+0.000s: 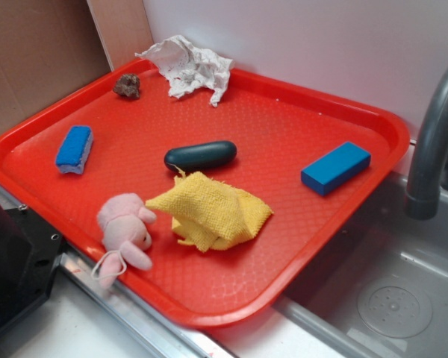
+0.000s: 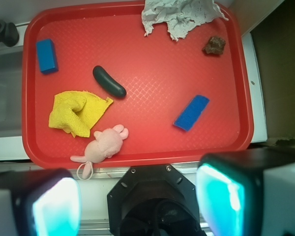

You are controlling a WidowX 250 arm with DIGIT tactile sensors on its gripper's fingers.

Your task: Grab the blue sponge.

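The pincer is hanging high above the near tray edge, fingers spread apart and empty, since the blue sponge is lying untouched below.

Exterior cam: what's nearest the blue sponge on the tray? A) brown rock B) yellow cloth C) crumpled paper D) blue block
A: the blue sponge lies by the tray's left rim, and the brown rock sits just beyond it, closer than anything else listed.

White counter carries the red tray.
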